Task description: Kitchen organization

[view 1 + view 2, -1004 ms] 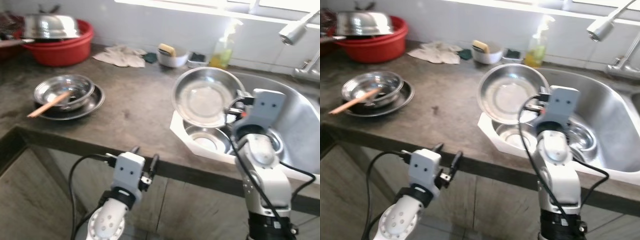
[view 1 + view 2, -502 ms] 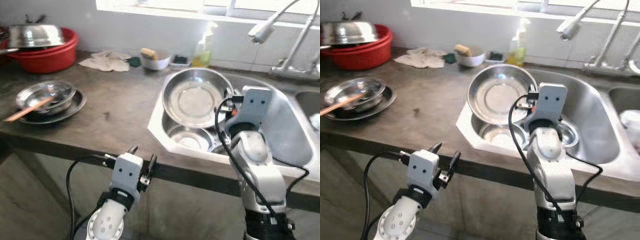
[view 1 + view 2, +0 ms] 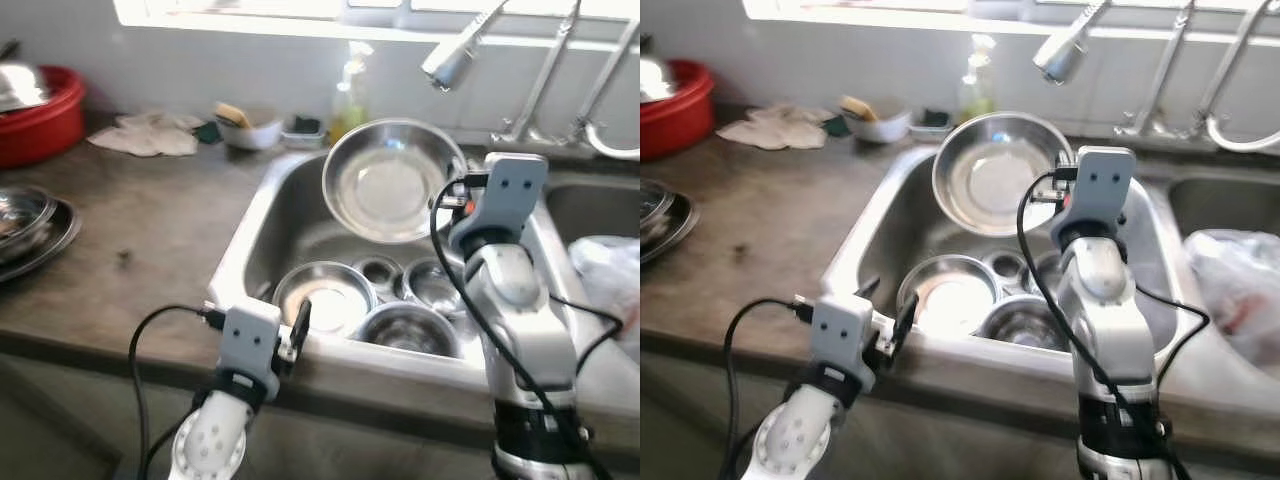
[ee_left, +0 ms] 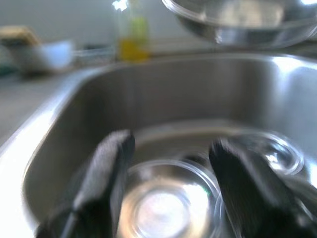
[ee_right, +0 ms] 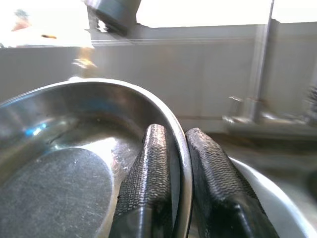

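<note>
My right gripper (image 5: 173, 158) is shut on the rim of a steel plate (image 3: 385, 180), which it holds tilted upright above the sink (image 3: 270, 215). In the right wrist view the two black fingers (image 5: 148, 173) pinch the plate's rim (image 5: 181, 148). Several steel bowls (image 3: 320, 298) lie in the bottom of the sink. My left gripper (image 3: 290, 335) is open at the sink's front edge, and its fingers (image 4: 106, 173) frame a bowl (image 4: 168, 198) below them.
A faucet head (image 3: 450, 58) hangs over the sink. A soap bottle (image 3: 348, 95), a small white bowl (image 3: 248, 128) and a rag (image 3: 150, 138) stand along the back. A red basin (image 3: 35, 120) and stacked steel dishes (image 3: 25, 225) are at the left. A plastic bag (image 3: 605, 275) lies at right.
The camera has swung right, so the sink is now central and the red basin sits at the left edge. The right gripper still holds the plate, now over the sink.
</note>
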{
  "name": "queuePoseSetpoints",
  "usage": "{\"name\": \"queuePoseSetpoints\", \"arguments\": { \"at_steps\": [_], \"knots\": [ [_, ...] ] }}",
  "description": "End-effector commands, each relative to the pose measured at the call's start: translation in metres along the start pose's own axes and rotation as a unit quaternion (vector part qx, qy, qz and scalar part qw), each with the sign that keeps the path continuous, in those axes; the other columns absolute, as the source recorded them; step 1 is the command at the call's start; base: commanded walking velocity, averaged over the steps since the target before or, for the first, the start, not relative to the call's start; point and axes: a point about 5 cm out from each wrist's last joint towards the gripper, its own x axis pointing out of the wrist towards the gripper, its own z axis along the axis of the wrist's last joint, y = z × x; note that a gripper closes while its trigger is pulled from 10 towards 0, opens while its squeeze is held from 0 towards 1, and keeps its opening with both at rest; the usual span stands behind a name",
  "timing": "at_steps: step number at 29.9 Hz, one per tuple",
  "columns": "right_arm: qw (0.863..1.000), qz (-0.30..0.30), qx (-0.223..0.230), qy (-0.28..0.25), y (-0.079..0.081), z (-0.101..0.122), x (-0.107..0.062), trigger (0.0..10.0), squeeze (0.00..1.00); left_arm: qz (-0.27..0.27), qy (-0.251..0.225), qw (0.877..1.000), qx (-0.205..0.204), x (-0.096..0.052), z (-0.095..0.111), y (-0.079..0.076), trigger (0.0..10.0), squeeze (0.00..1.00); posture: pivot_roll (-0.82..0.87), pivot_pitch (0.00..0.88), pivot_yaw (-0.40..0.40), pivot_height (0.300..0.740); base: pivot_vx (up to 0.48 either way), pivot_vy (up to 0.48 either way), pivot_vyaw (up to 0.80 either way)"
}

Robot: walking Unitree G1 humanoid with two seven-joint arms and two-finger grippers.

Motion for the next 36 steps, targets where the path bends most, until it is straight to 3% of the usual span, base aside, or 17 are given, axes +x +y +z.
{"name": "queuePoseSetpoints", "arguments": {
  "at_steps": [1,6,11,20,26,28,36],
  "knots": [
    [1.0,0.018,0.005,-0.001,0.007,0.004,0.002,10.0,0.0,0.004,0.024,1.0,0.003,-0.003,-0.009,0.003,10.0,0.0,0.15,0.106,-0.032,0.74,0.0,0.0,0.0],
    [0.999,0.035,-0.015,0.033,0.008,-0.002,0.01,10.0,0.0,0.003,0.026,1.0,0.003,-0.004,-0.009,0.002,10.0,0.0,0.15,0.109,-0.035,0.74,0.0,0.0,0.0],
    [0.991,0.03,-0.056,0.118,-0.003,-0.019,0.035,10.0,0.0,0.002,0.026,1.0,0.0,-0.005,-0.008,-0.001,10.0,0.0,0.15,0.118,-0.041,0.74,0.0,0.0,0.0],
    [0.979,0.031,-0.076,0.186,-0.01,-0.031,0.066,10.0,0.0,0.004,0.025,1.0,-0.003,-0.008,-0.005,-0.002,10.0,0.0,0.16,0.144,-0.051,0.74,0.0,0.0,0.0],
    [0.973,0.042,-0.09,0.211,-0.007,-0.042,0.075,10.0,0.0,0.008,0.023,1.0,-0.004,-0.01,-0.002,-0.002,10.0,0.0,0.17,0.159,-0.056,0.74,0.0,0.0,0.0],
    [0.965,0.049,-0.11,0.235,-0.008,-0.052,0.075,10.0,0.0,0.007,0.023,1.0,-0.006,-0.012,-0.001,-0.003,10.0,0.0,0.17,0.168,-0.056,0.74,0.0,0.0,0.0],
    [0.943,0.063,-0.129,0.301,-0.013,-0.083,0.065,10.0,0.0,0.007,0.028,1.0,-0.009,-0.016,0.002,-0.003,10.0,0.0,0.17,0.197,-0.054,0.74,0.0,0.0,0.0]
  ]
}}
